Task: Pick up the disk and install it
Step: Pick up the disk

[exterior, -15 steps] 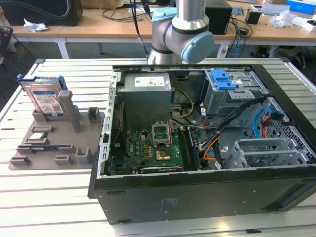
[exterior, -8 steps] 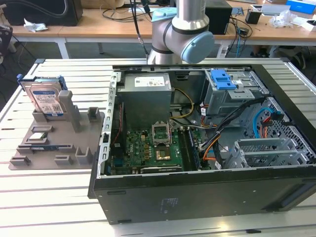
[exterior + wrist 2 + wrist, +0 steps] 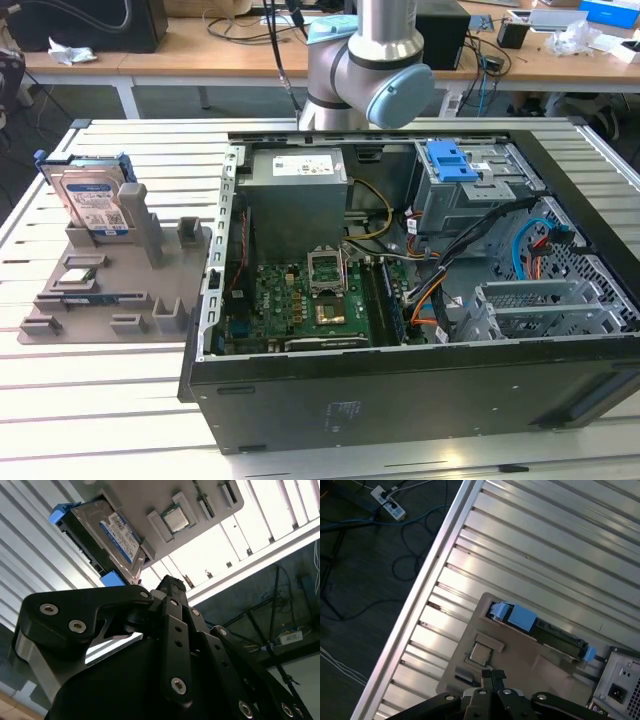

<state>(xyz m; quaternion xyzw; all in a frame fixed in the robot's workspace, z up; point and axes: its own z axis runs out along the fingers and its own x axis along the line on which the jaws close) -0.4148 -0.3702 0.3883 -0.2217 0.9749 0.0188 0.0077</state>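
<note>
Well apart from disk (image 3: 95,203), arm (image 3: 385,45) upright

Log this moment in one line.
disk: upright in tray, untouched | claw: shut, empty, clear of disk | case: open

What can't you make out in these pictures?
Bottom of the disk: exterior view, sunk in the tray.
Label of the disk: first wrist view, seen edge-on.
Rest of the arm: exterior view, cut by the top edge.
Inside of the drive cage: exterior view, hidden by its walls.
</note>
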